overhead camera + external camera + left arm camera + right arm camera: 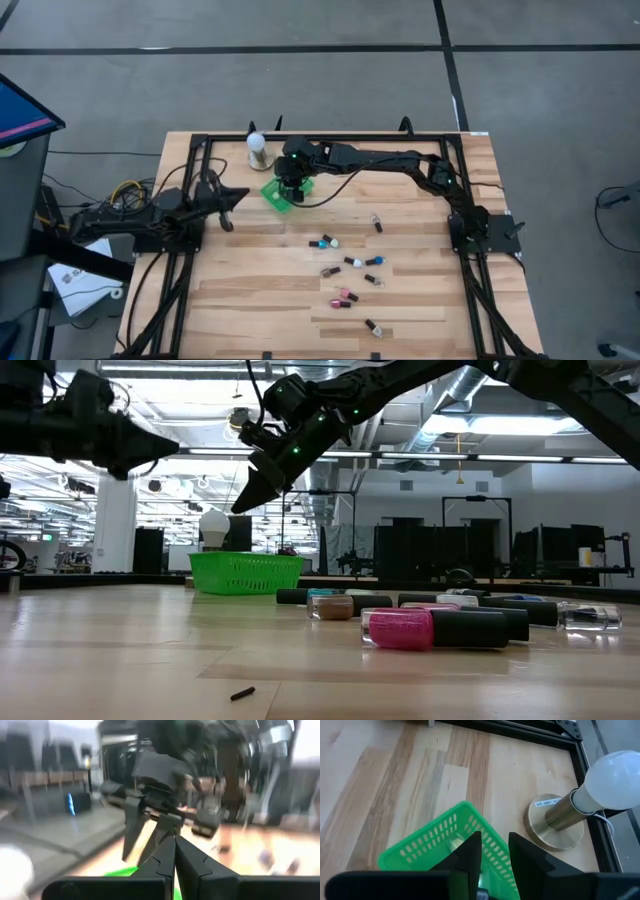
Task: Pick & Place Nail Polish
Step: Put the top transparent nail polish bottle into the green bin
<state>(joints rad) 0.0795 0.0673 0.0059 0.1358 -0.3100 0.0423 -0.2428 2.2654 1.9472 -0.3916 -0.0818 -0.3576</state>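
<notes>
Several nail polish bottles (pixel 350 265) lie on their sides across the middle of the wooden table; the low view shows a pink one (pixel 398 629) nearest. A green mesh basket (pixel 435 845) stands at the far centre. My right gripper (pixel 495 845) hangs slanting down just above the basket, open, with nothing between its fingertips. Something pale (pixel 453 842) shows inside the basket; I cannot tell what it is. My left gripper (pixel 226 218) waits shut at the table's left, level and above the table.
A white ball lamp on a round brass base (pixel 560 817) stands close beside the basket (pixel 272 192), toward the far edge. A black frame (pixel 330 138) runs along the table's far and side edges. A small dark bit (pixel 242 693) lies on the near boards.
</notes>
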